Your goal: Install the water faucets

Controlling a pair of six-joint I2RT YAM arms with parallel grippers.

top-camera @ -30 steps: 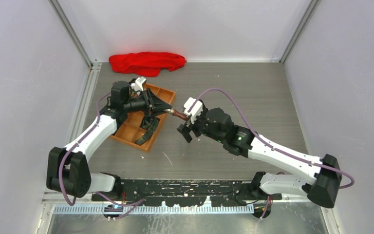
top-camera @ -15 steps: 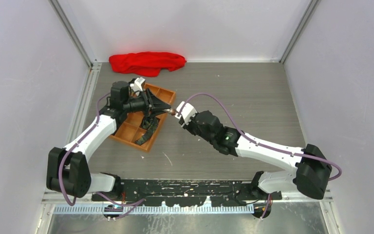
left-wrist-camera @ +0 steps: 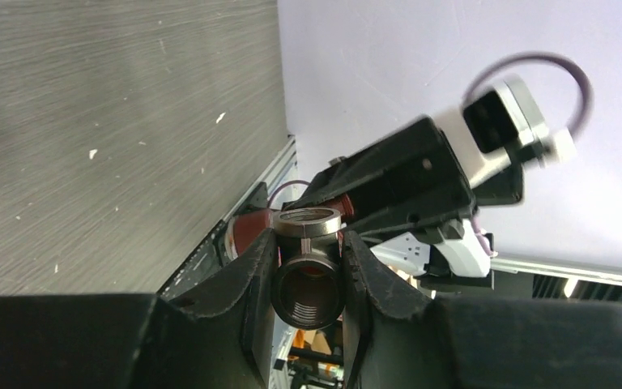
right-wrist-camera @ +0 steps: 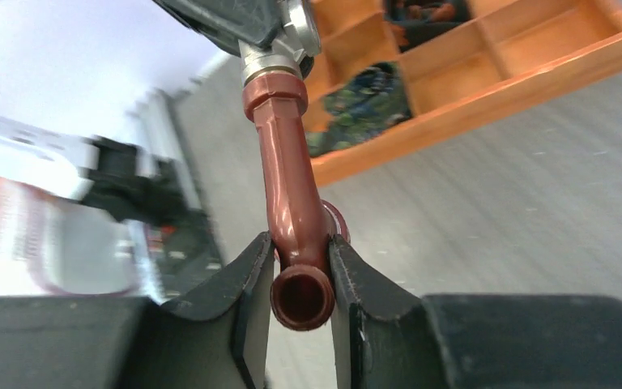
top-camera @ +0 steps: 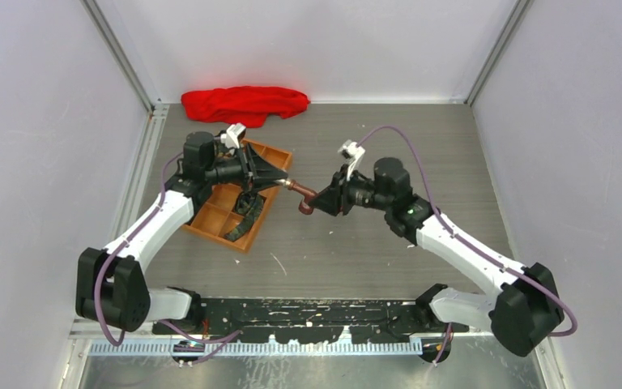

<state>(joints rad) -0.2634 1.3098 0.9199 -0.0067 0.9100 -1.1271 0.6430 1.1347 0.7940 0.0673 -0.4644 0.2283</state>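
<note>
Water faucet silvery end partly hidden in left gripper (right wrist view), left arm blurred, orange tray cropped

Counter: grey, wood-grain finish, with the grain running left to right in the top view. Pale panels wall it in on the left, back and right. A metal strip runs down the left edge.

Surface: scuffed, with a few small white flecks toward the near centre. Similar specks show in the left wrist view.

Red cloth: crumpled in a long heap at the back left, close against the rear wall.

Orange tray: left side, flat on the counter, set at a slant to its edges, divided into compartments. Its far corner is near the cloth.

Black base plate: lies along the near edge, paint chipped white.
</note>
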